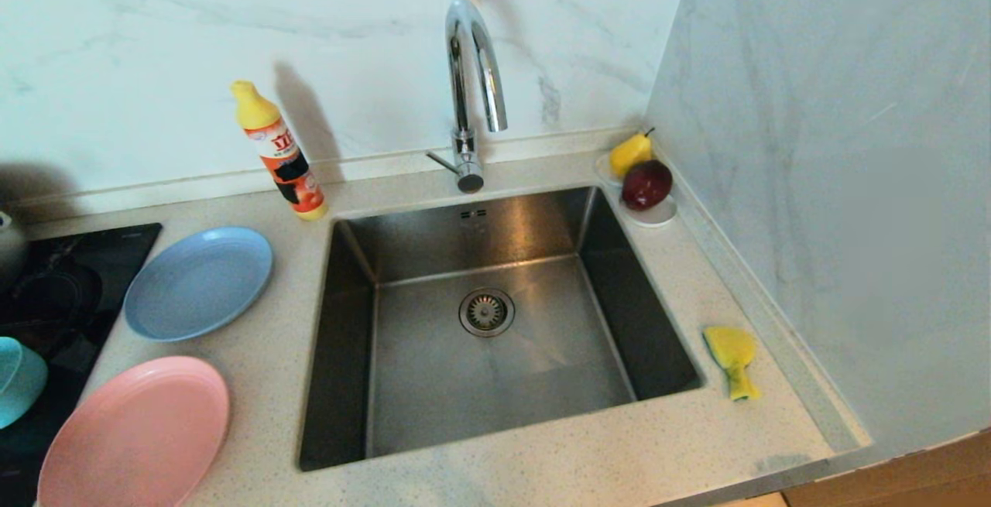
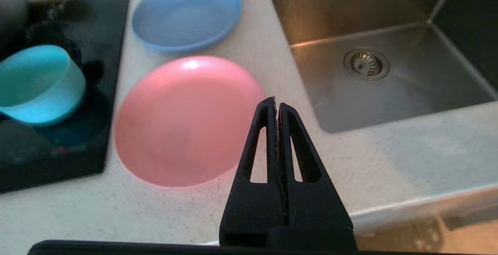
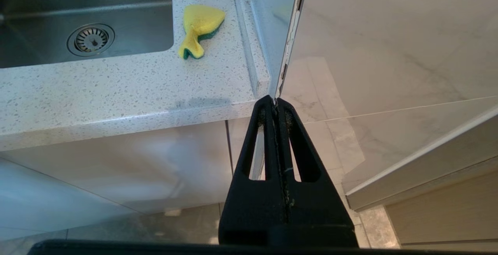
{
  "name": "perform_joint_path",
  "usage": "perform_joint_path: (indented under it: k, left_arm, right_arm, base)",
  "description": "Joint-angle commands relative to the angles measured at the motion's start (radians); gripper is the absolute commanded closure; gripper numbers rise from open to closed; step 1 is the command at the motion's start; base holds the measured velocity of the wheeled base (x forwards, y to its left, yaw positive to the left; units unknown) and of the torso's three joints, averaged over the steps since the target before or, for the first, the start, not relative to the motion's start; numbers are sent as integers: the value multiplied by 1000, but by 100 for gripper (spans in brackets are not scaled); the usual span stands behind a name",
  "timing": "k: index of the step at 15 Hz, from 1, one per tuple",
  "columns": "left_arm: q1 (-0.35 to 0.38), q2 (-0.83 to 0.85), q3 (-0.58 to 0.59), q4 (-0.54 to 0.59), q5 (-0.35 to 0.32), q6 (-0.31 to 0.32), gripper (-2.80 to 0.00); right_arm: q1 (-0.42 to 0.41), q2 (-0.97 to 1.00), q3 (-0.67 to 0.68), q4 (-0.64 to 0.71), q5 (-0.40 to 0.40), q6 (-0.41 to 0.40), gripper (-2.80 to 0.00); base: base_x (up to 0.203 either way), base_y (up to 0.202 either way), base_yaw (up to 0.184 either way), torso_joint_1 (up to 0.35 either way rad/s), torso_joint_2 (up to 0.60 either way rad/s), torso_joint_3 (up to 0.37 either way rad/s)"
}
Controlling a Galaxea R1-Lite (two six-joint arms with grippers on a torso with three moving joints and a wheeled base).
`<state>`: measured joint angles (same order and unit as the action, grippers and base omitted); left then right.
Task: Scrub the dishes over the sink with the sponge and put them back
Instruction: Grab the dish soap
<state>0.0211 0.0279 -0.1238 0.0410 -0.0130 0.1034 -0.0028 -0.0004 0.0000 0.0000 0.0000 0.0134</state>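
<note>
On the table (image 1: 542,460), at its left edge beside the sink (image 1: 495,321), two plates lie flat: one light-blue plate (image 1: 198,282) toward the back and one pink plate (image 1: 135,437) toward the front, near each other but not touching. One teal bowl (image 1: 17,379) rests further left, on the black cooktop (image 1: 70,282) at the far left edge. That makes three dishes, all outside the sink.

One sponge (image 1: 732,360), yellow with a green side, lies on the right strip of the table, just beside the right rim of the sink and apart from everything else. The sink has one round drain strainer (image 1: 486,312) in its floor and one curved tap (image 1: 472,89) behind its back rim. One detergent bottle (image 1: 280,152) with a yellow cap stands near the back left corner of the sink. In the back right corner of the table one white saucer (image 1: 654,217) carries two fruits: one yellow pear (image 1: 629,155) and one dark red apple (image 1: 646,183).

Two pincers are seen, each only in its own wrist view. The left pincer (image 2: 277,101) hangs above the front edge of the table, near the pink plate, fully closed with nothing inside. The right pincer (image 3: 275,100) is before the front right corner of the table, higher than its top, also pressed together and holding nothing.
</note>
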Motion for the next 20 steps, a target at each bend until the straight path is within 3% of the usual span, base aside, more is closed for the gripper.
perform_joint_path:
  k: [1,5,9,15,18,20]
  left_arm:
    - [1,132,-168,23,-1,-4,0]
    - [2,443,-327,-13,1,-42,0]
    - [3,831,-454,-136,5,-99,0]
    - [2,1319,-552,-492,58,-115,0]
    - [2,1486,-572,-709,70,-113,0]
    - [2,1545,-575,-778,75,-112,0]
  right_arm:
    - [0,0,0,0,0,0,0]
    - [0,0,0,0,0,0,0]
    - [0,0,0,0,0,0,0]
    - [0,0,0,0,0,0,0]
    - [0,0,0,0,0,0,0]
    - [0,0,0,0,0,0,0]
  base:
    - [0,0,0,0,0,0]
    - [0,0,0,0,0,0]
    - [0,0,0,0,0,0]
    - [0,0,0,0,0,0]
    - [0,0,0,0,0,0]
    - [0,0,0,0,0,0]
